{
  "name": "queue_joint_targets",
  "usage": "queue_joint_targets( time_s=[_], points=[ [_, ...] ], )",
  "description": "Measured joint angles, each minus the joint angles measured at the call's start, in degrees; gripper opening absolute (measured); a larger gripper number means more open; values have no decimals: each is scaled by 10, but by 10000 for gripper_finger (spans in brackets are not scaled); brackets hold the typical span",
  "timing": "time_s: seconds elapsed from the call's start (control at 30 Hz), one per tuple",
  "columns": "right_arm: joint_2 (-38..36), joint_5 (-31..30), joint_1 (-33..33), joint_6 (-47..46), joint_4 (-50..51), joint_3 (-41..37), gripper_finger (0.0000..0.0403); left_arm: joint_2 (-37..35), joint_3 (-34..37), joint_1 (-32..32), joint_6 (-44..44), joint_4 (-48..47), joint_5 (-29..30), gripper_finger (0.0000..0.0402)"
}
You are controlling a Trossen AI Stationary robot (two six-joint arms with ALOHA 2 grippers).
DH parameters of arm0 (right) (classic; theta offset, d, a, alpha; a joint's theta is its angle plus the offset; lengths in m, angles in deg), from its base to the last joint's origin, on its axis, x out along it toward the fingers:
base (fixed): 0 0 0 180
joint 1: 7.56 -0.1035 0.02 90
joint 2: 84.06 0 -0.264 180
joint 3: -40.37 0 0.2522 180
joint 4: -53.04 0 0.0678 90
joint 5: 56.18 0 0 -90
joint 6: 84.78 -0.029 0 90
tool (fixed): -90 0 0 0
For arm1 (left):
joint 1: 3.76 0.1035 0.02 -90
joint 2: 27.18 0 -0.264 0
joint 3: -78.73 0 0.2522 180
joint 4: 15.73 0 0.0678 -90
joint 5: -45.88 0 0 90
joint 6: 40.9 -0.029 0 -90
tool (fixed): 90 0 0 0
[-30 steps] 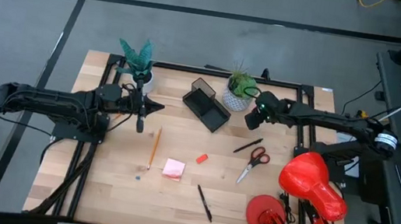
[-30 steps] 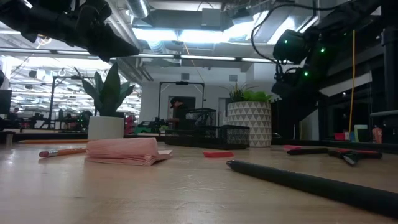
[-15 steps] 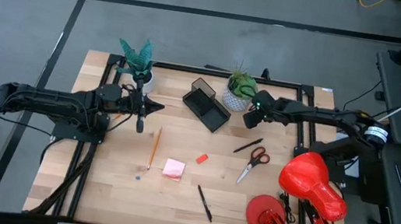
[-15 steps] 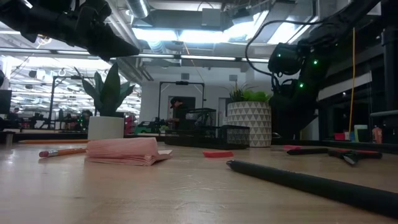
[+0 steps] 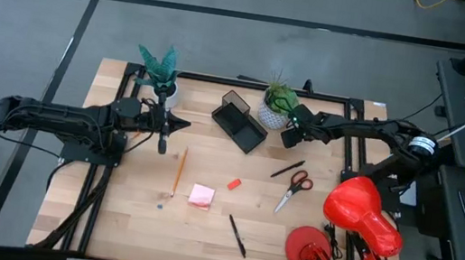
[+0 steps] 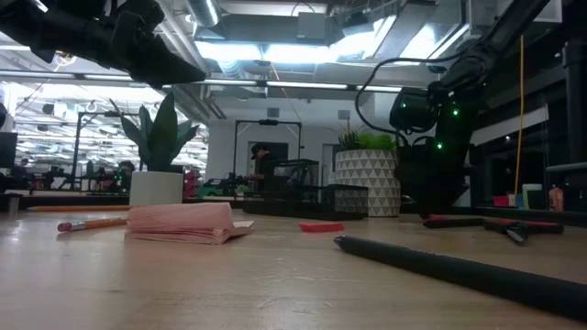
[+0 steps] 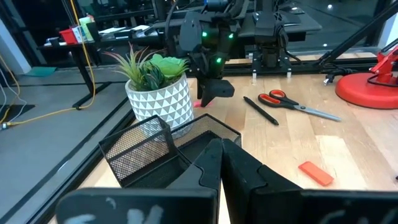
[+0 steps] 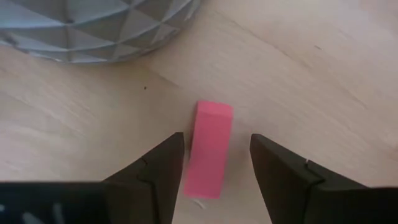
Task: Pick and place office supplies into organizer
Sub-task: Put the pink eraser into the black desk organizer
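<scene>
Right fingers (image 8: 214, 165) spread, pink eraser (image 8: 209, 149) lying between them on the tabletop (image 8: 323, 81), seemingly untouched, patterned pot (image 8: 93, 25) just beyond, left fingers (image 7: 219, 163) pressed together, empty, organizer (image 7: 165, 149) just ahead

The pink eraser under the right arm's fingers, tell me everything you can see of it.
The pink rectangular eraser is a small matte block with squared corners, rubbery by its look. It lies flat on the light wooden table, just beside the white faceted plant pot without touching it. The right gripper hangs over it, open, one dark finger on each long side, and neither looks to touch it. Nothing rests on it.
</scene>
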Motion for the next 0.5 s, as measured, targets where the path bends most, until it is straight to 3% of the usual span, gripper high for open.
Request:
queue_joint_targets(
  time_s=[0.5],
  points=[
    [5, 39, 4, -13, -2, -1, 189, 0, 0, 0, -25, 0, 0, 3]
  ],
)
